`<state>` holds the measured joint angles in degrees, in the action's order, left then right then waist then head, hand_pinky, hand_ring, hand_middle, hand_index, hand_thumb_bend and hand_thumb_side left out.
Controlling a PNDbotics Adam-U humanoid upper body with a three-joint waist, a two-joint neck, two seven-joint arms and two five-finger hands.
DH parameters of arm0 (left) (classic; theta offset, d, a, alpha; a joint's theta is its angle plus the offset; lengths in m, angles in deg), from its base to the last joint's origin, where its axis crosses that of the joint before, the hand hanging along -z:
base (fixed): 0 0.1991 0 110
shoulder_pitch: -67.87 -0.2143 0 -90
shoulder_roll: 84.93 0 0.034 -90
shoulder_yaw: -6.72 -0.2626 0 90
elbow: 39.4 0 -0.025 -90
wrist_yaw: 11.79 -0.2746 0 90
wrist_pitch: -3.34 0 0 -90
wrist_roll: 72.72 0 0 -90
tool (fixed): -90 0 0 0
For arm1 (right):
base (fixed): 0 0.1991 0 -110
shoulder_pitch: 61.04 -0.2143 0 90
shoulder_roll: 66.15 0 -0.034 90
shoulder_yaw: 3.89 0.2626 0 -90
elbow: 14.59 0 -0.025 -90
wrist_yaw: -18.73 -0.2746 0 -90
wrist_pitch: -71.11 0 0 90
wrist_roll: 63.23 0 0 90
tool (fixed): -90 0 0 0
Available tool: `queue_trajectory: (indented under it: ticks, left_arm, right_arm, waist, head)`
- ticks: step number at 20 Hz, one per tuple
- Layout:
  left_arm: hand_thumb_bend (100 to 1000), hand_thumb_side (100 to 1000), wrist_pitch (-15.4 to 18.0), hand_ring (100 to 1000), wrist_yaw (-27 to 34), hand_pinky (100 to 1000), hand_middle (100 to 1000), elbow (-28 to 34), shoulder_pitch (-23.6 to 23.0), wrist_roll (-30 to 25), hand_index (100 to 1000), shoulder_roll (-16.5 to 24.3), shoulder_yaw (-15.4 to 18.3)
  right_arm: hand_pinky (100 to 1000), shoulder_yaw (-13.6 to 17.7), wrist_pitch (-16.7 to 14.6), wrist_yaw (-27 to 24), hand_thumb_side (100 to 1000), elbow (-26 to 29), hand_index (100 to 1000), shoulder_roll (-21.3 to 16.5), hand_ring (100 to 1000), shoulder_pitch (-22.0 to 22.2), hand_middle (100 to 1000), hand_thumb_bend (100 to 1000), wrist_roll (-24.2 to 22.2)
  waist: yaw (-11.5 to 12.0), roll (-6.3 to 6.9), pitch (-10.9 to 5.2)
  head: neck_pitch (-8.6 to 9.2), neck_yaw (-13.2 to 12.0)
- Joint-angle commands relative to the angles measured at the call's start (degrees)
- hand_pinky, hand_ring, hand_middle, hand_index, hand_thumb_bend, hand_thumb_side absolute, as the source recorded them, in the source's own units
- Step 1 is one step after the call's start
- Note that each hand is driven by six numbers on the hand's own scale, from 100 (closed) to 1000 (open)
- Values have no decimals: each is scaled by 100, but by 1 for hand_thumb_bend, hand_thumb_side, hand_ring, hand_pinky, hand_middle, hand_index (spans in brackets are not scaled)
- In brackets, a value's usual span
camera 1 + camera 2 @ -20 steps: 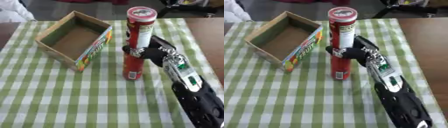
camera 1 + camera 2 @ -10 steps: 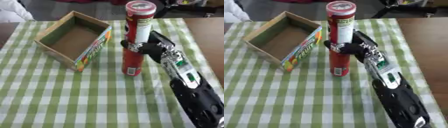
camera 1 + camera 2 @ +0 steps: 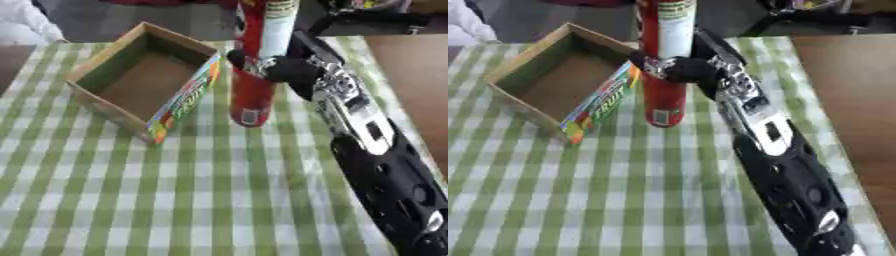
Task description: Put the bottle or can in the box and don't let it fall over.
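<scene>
A tall red can (image 3: 255,75) with a white label panel stands upright, its top cut off by the upper edge of the view. My right hand (image 3: 278,67) is shut on the can at mid height, fingers curled round it. Its base hangs just above the green checked cloth, to the right of the open cardboard box (image 3: 140,80). The box has a colourful printed side and nothing shows inside it. My left hand shows in neither view.
The green and white checked cloth (image 3: 175,200) covers the table. Bare brown tabletop (image 3: 411,70) lies to the right of the cloth. My black and silver right forearm (image 3: 780,165) runs from the lower right up to the can.
The can has risen and moved a little toward the box in my right hand. The can's top now leaves the view.
</scene>
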<state>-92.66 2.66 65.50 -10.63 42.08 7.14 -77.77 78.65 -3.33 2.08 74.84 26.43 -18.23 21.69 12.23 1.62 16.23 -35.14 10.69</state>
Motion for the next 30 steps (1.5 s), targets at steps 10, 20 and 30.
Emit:
queue_trajectory:
  ticks: [10, 20, 30]
  left_arm:
    - [591, 702, 3, 881, 11, 867, 771, 128, 213, -68, 777, 90, -42]
    - [590, 700, -2, 881, 18, 868, 770, 208, 505, -108, 777, 92, -85]
    - [591, 702, -11, 880, 26, 868, 769, 274, 734, -120, 777, 102, -100]
  right_arm:
    - [935, 46, -350, 239, 100, -1004, 365, 542, 478, -1558, 523, 100, 161]
    - [928, 271, -833, 426, 100, -2112, 365, 827, 476, -2357, 522, 100, 421]
    - [925, 470, -1334, 717, 100, -2760, 367, 792, 477, -2609, 524, 100, 542]
  waist:
    - [278, -76, 28]
    - [672, -235, 281]
    - [1093, -474, 582]
  head:
    - [212, 261]
    - [524, 576]
    - [822, 881]
